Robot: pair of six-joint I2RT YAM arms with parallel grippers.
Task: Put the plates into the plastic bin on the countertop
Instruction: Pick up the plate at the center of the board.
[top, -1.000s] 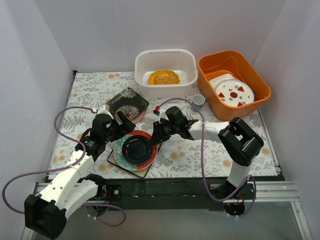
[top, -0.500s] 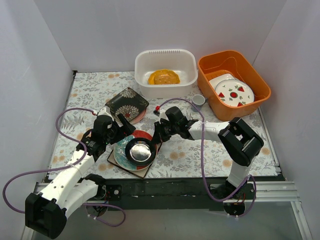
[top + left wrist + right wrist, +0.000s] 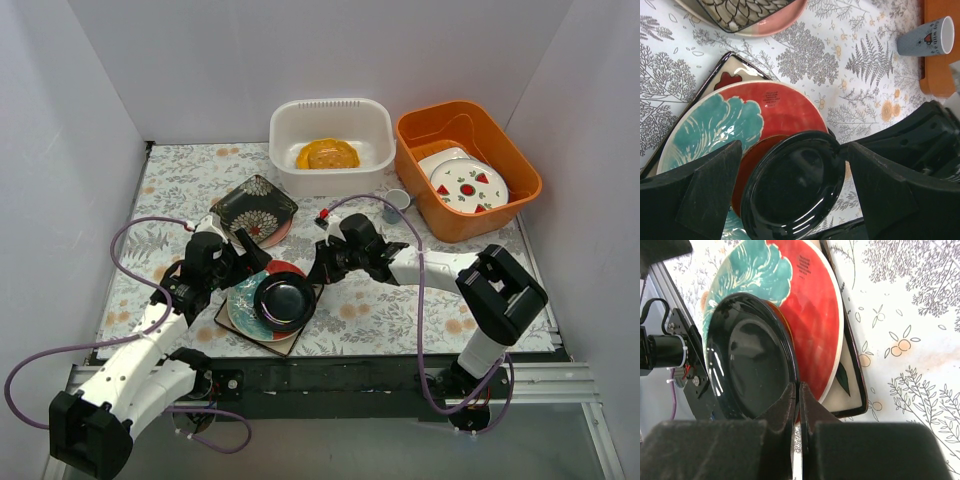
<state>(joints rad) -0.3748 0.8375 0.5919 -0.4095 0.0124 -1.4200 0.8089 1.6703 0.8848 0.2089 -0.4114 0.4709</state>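
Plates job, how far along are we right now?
Done: one yellow-orange plate lies in the plastic bin. In hand: right gripper pinches the rim of the dark brown plate. Still out: red-and-teal plate, cream square plate under it, black flowered plate, pink plate.

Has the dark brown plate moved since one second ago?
Yes. The dark brown plate has shifted slightly right over the teal-striped plate, which stayed put; the right gripper pinches its rim.
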